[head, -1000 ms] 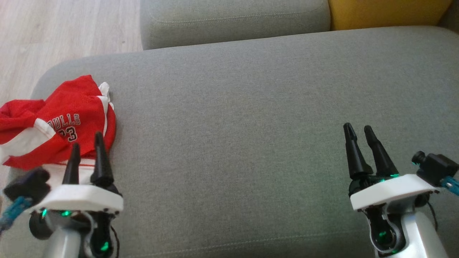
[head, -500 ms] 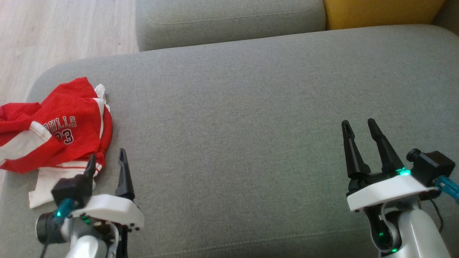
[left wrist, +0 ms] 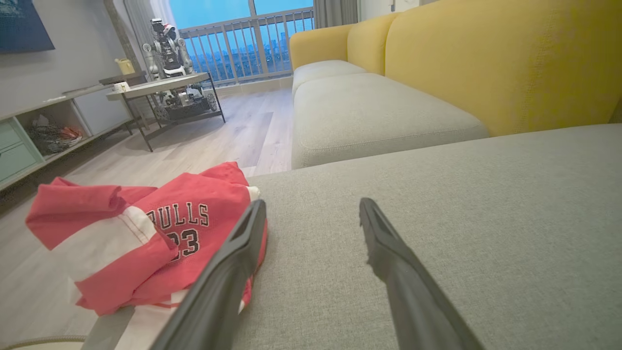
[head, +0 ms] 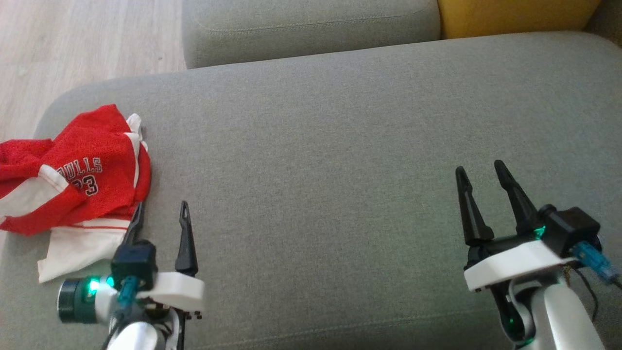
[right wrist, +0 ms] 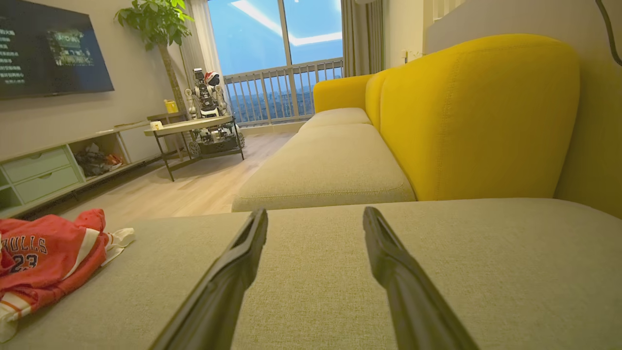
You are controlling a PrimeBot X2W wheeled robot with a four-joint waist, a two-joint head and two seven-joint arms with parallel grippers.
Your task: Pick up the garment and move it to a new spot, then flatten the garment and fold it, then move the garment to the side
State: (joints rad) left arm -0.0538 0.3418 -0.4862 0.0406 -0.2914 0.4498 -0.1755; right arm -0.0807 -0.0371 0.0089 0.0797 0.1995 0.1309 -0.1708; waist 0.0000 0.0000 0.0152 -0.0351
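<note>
step: I'm judging this pickup, garment [head: 82, 170] lying crumpled at frame left | jaws: both gaping, empty; left gripper [head: 162, 206] at its edge, right gripper [head: 479, 167] lower right | next, likely: shifting left gripper onto garment, pinching

We see our left gripper [left wrist: 312, 204] low over the grey sofa cushion [left wrist: 461, 209], fingers spread wide with nothing between them. The finger on this view's left overlaps the edge of a crumpled red-and-white Bulls 23 jersey [left wrist: 121, 233]. A yellow backrest [left wrist: 486, 63] rises beyond.
</note>
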